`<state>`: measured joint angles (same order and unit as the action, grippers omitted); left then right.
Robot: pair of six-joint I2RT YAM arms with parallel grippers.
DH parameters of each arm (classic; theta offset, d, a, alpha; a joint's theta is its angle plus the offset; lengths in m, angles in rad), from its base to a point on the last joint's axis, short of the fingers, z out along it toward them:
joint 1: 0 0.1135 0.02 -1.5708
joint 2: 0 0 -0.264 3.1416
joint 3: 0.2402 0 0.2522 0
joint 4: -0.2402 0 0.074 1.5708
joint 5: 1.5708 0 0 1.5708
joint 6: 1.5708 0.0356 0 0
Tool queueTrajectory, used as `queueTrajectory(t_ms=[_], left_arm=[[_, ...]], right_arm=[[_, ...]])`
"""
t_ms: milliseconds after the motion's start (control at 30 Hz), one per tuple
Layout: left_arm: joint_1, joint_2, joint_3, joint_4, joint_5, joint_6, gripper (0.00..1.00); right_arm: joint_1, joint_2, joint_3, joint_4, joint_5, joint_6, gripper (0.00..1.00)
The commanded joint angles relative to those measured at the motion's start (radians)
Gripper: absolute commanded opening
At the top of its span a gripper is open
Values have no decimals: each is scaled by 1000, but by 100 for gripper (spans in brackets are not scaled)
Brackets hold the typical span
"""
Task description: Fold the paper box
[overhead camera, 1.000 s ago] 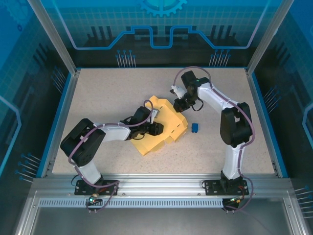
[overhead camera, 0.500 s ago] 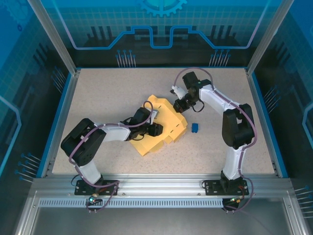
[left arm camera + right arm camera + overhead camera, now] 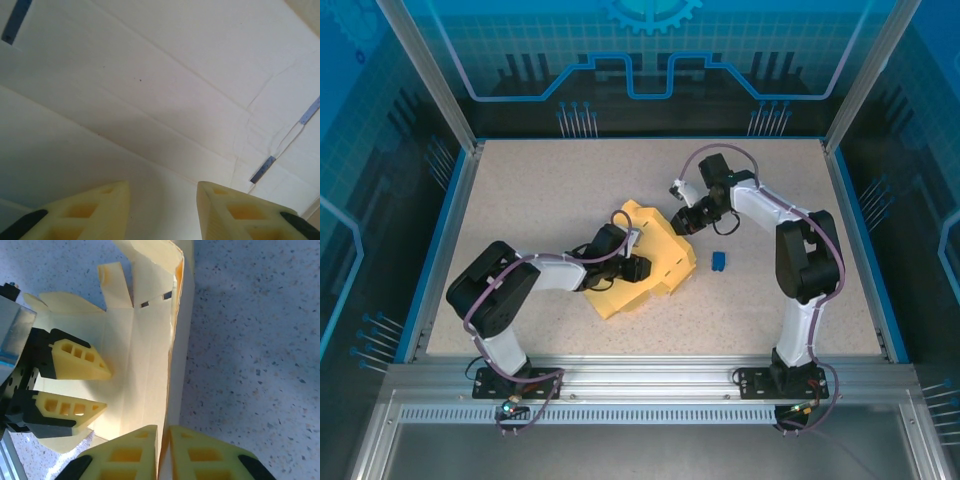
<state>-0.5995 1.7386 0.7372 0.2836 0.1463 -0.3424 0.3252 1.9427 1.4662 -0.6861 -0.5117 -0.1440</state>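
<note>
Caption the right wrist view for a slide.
Right gripper pinches an upturned wall of the paper box; open left gripper rests on its panel.

No readable text, numbers or brand marks from where I sit. The paper box (image 3: 660,245) is plain pale yellow card in the top and both wrist views. The blue panel (image 3: 650,60) on the far side carries only a gear-and-circuit graphic, no lettering.
</note>
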Motion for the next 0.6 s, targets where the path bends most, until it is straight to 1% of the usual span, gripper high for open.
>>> queueTrajectory(t_ms=[0,133,233,433,567], left_arm=[[-5,17,-25,7,18,-21,41],[-5,19,-30,11,21,-25,41],[-5,16,-31,13,23,-26,41],[-6,12,-28,13,25,-29,41],[-6,13,-29,14,27,-31,41]], right_arm=[[-15,-6,-20,40,-59,17,16],[-14,-2,-40,57,-34,21,18],[-8,-12,-56,72,-2,18,22],[14,-37,-82,98,111,1,28],[24,-45,-98,123,164,-9,27]])
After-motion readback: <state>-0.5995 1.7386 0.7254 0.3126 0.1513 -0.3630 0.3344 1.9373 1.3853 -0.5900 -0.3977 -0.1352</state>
